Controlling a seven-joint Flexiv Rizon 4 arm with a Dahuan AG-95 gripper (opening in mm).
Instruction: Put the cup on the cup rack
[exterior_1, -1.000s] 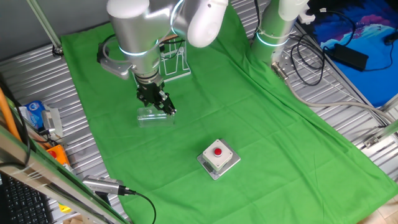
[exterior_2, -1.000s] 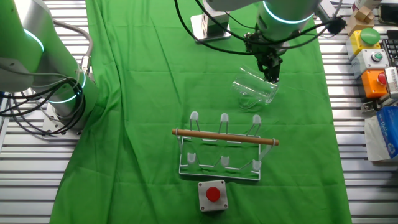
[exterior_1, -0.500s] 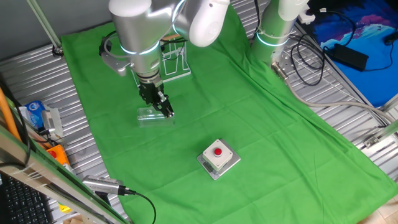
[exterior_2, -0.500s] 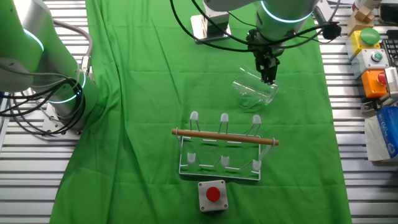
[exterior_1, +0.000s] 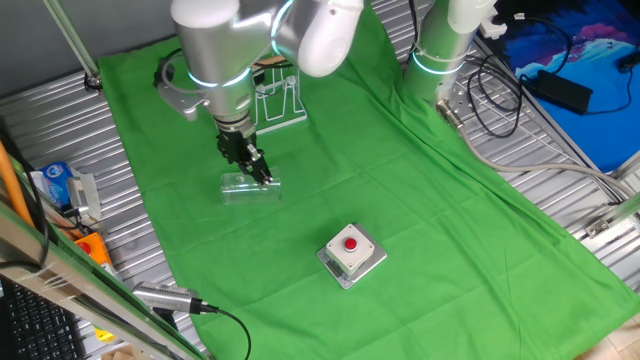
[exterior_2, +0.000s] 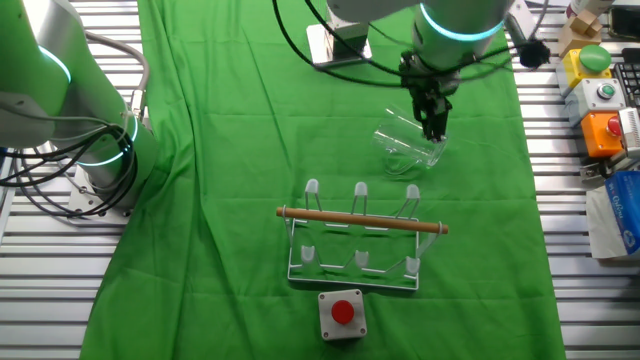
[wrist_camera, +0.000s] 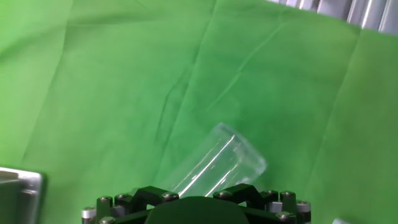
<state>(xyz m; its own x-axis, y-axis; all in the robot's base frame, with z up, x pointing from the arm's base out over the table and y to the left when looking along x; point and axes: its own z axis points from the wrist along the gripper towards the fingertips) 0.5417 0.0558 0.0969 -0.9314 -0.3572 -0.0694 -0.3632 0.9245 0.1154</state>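
Since a second ago the fingers (exterior_1: 263, 177) have stayed wide open, now hovering above the cup (exterior_2: 409, 146) lying on the green cloth (exterior_1: 420, 200); they are needing a firm, centred hold before lifting toward the cup rack (exterior_2: 358, 240).

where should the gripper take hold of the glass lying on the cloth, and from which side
Probably the rim wall at the open mouth, coming down from above. The cup lies on its side on the green cloth, so a finger could slip inside the mouth with the other outside, pinching the thin wall. The gripper is already over that end. Clear glass looks slick, so a firm close seems wise.
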